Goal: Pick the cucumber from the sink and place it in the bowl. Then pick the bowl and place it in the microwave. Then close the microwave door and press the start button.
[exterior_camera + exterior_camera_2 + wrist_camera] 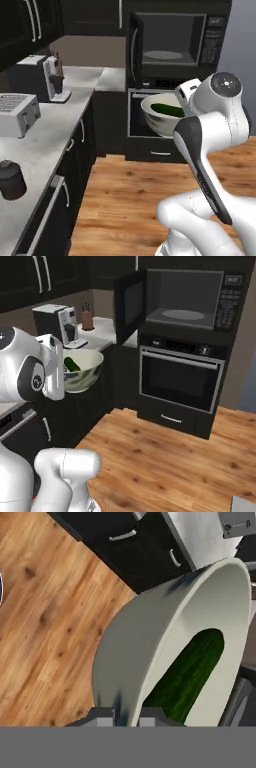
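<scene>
My gripper [127,713] is shut on the rim of the pale cream bowl [150,637], which hangs tilted in the air. The dark green cucumber [187,672] lies inside the bowl. In the left base view the bowl [157,122] with the cucumber [167,109] hangs in front of the oven, below the microwave [172,37], and my hand grips its right rim. The microwave door [134,47] stands swung open to the left, and the round turntable [182,314] shows inside. From the right, the bowl [85,376] is left of the open door [129,306]. The sink is out of view.
A black oven [180,378] with a horizontal handle sits under the microwave. On the marble counter [45,145] at left stand a coffee machine [52,77], a toaster [17,114] and a dark jar [11,179]. Wooden floor [165,456] lies open in front.
</scene>
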Tool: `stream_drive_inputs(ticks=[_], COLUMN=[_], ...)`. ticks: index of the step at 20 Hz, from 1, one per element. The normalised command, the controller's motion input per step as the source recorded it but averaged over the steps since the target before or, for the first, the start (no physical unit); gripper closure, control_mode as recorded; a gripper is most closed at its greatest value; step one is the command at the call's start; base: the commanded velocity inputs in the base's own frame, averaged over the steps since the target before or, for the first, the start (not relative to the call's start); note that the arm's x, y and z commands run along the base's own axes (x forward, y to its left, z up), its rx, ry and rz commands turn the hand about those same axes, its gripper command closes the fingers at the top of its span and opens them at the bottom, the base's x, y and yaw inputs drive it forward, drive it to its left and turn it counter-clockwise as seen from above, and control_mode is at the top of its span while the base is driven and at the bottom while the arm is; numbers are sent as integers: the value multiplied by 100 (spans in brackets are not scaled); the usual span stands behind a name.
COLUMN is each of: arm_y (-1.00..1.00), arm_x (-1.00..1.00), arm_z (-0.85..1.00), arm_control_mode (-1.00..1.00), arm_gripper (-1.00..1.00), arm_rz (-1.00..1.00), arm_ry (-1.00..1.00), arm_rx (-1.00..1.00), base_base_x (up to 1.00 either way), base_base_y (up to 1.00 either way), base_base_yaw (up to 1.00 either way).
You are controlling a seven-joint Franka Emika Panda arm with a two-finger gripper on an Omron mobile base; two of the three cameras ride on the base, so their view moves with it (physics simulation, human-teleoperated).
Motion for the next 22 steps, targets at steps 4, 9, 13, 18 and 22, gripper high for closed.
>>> stream_drive_inputs(ticks=[4, 9, 13, 18, 22], arm_y=[0, 0, 0, 0, 0], arm_x=[0, 0, 0, 0, 0], arm_z=[0, 0, 0, 0, 0], arm_control_mode=[100, 100, 100, 100, 100], arm_gripper=[100, 100, 100, 100, 100], arm_rz=[0, 0, 0, 0, 0], arm_ry=[0, 0, 0, 0, 0], arm_rx=[0, 0, 0, 0, 0], base_base_x=[0, 25, 97, 99, 94], base_base_y=[-14, -15, -2, -29, -47], base_base_yaw=[-56, -39, -17, -2, 1])
